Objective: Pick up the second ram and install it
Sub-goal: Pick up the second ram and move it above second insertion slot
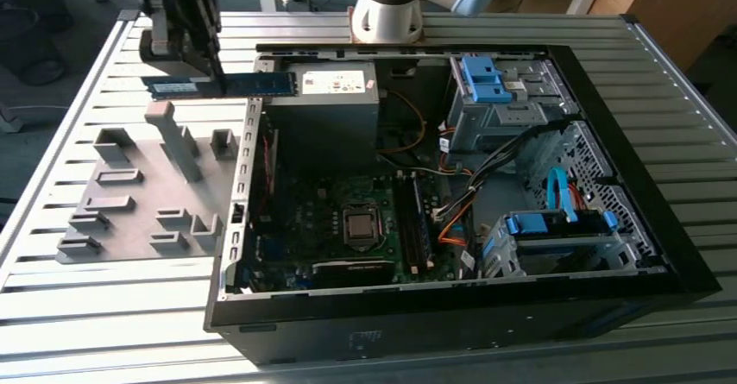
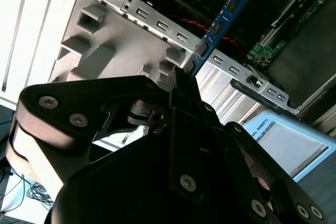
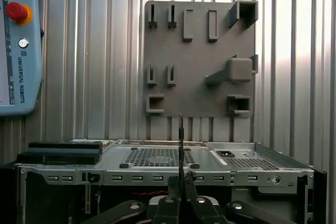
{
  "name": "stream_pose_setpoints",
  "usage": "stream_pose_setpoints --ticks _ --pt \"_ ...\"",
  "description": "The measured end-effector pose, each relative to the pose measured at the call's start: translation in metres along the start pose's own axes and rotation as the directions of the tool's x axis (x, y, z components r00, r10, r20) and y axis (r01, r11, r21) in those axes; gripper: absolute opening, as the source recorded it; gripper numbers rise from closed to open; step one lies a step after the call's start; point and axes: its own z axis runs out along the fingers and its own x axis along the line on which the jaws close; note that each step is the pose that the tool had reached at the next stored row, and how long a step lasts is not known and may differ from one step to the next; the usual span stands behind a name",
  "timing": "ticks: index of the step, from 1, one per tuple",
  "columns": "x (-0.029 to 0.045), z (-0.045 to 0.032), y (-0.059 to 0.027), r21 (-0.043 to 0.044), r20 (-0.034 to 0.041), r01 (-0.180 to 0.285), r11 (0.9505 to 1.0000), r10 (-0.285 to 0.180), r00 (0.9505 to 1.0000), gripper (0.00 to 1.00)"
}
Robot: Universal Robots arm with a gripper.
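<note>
Lettered in dark print down the edge of the pale blue control pendant (image 3: 21,80) beside its red stop button (image 3: 16,11), stickered white on the power supply box (image 1: 328,116) and pale on the memory stick (image 1: 248,84), both stickers too small to read.

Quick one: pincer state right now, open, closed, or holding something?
Pincer: closed, holding the second ram near its middle.
</note>
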Motion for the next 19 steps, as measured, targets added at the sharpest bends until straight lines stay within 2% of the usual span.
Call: stream_pose_setpoints --ticks 6,19 --pt "0.0 0.0001 -0.0156 0.0 0.0 0.0 1.0 0.0 1.0 0.14" --pt "0.0 0.0001 -0.0575 0.0 -0.0001 0.0 1.0 0.0 1.0 0.14"
